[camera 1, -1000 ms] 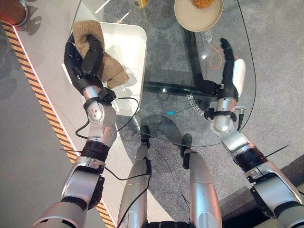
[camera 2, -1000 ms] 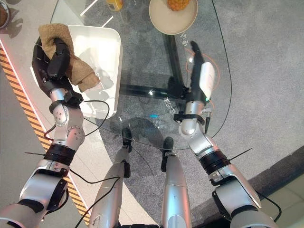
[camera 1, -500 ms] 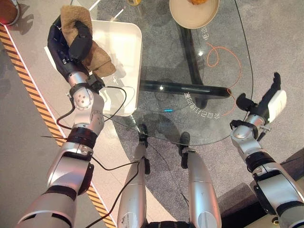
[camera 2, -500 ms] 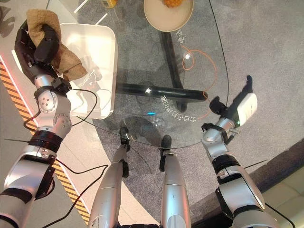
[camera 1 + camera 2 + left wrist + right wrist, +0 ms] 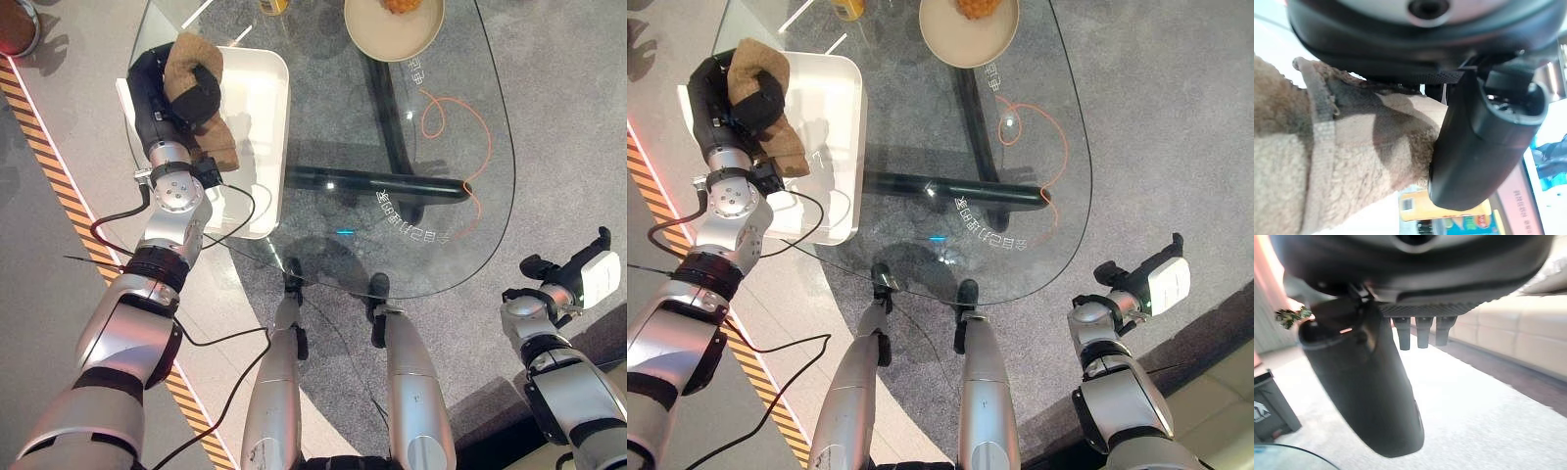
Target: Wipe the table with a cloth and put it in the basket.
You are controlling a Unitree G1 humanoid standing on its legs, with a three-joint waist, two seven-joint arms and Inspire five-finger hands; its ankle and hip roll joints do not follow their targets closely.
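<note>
Grey carpet (image 5: 578, 117) covers the floor, upper right. A striped strip (image 5: 49, 147) runs down the left edge. A pale sofa (image 5: 1528, 338) stands at right.

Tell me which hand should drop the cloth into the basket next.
Left. The left hand already has its fingers curled round the brown fuzzy cloth and sits directly over the white rectangular basket. The right hand is open, off past the edge of the glass table.

Worktop ahead, basket on its left side.
The white rectangular plastic basket (image 5: 257, 117) sits on the left part of the round glass worktop (image 5: 431, 196); a beige round bowl (image 5: 392, 27) rests on the worktop's far edge.
</note>
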